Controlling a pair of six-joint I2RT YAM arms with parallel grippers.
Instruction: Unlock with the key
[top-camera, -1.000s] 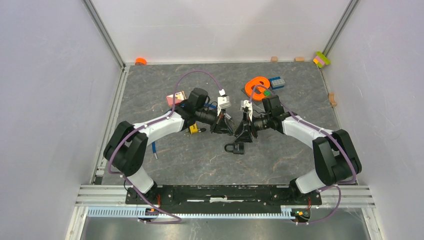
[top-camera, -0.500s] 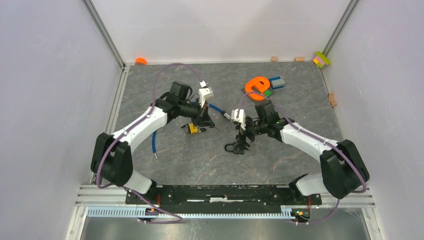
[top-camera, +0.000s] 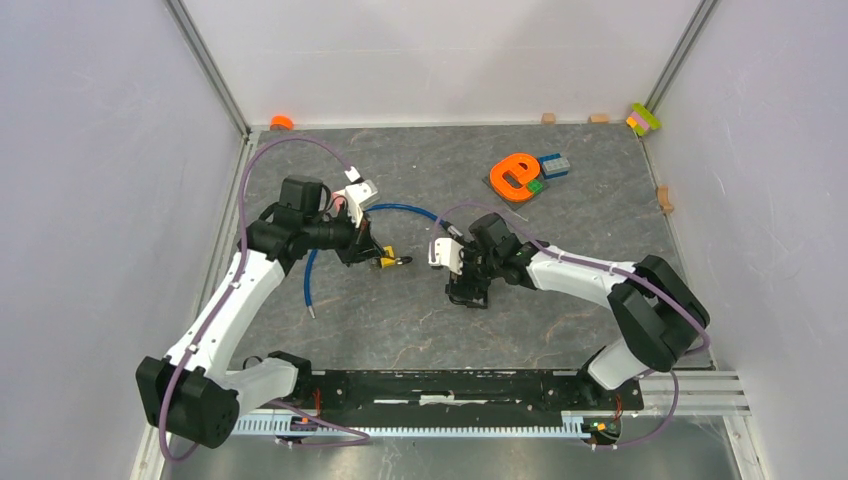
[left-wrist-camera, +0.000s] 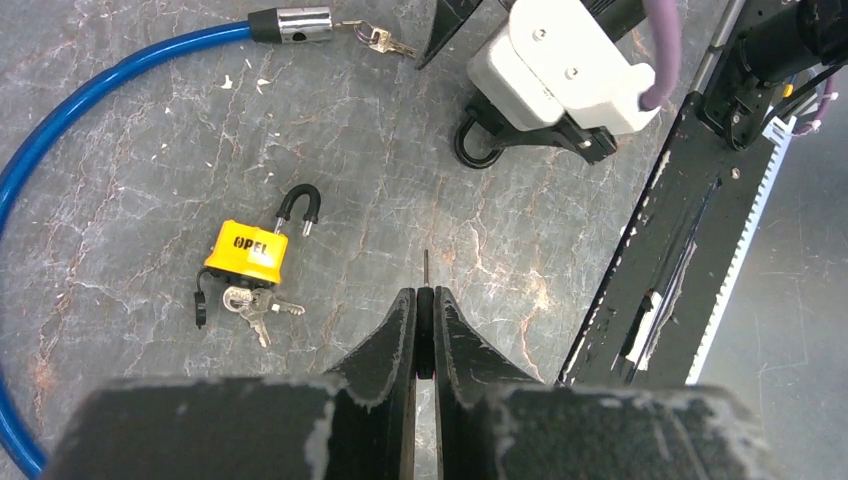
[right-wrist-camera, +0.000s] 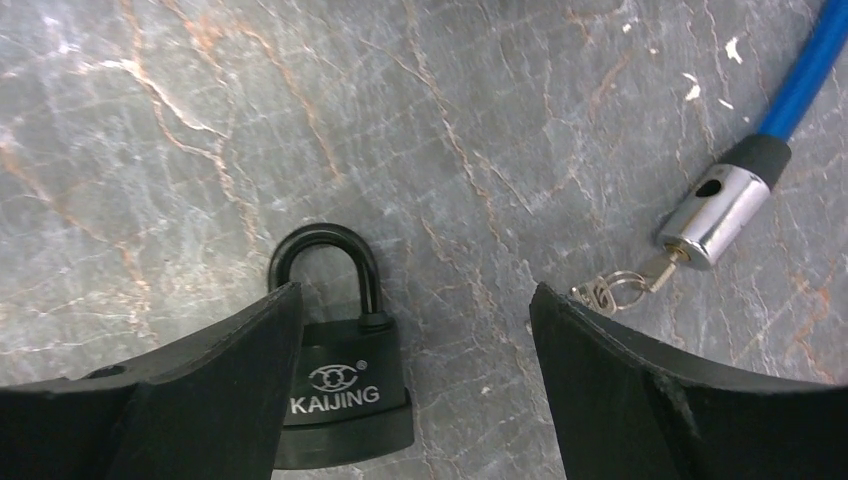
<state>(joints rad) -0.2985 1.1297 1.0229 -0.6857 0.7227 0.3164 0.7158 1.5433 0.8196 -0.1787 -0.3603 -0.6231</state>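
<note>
The key (left-wrist-camera: 425, 268) is a thin blade seen edge-on, its dark head pinched between the shut fingers of my left gripper (left-wrist-camera: 425, 292). That gripper (top-camera: 360, 250) hovers left of centre, beside a yellow padlock (left-wrist-camera: 247, 250) whose shackle is open and which has a bunch of keys at its base. A black padlock marked KAIJING (right-wrist-camera: 345, 395) lies flat on the table with its shackle closed. My right gripper (right-wrist-camera: 415, 290) hangs open just above it, and the left finger (right-wrist-camera: 200, 390) covers the lock's left edge. In the top view the right gripper (top-camera: 468, 290) hides most of that lock.
A blue cable lock (top-camera: 400, 210) curves across the table, its chrome cylinder (right-wrist-camera: 715, 210) holding a key on a ring (right-wrist-camera: 620, 285). An orange letter e (top-camera: 515, 175) and a blue brick (top-camera: 555, 165) lie at the back right. Small blocks line the far wall.
The two grippers were together at the centre. The left arm has swung away to the left with the key. The right gripper has opened and moved down over the black padlock.
</note>
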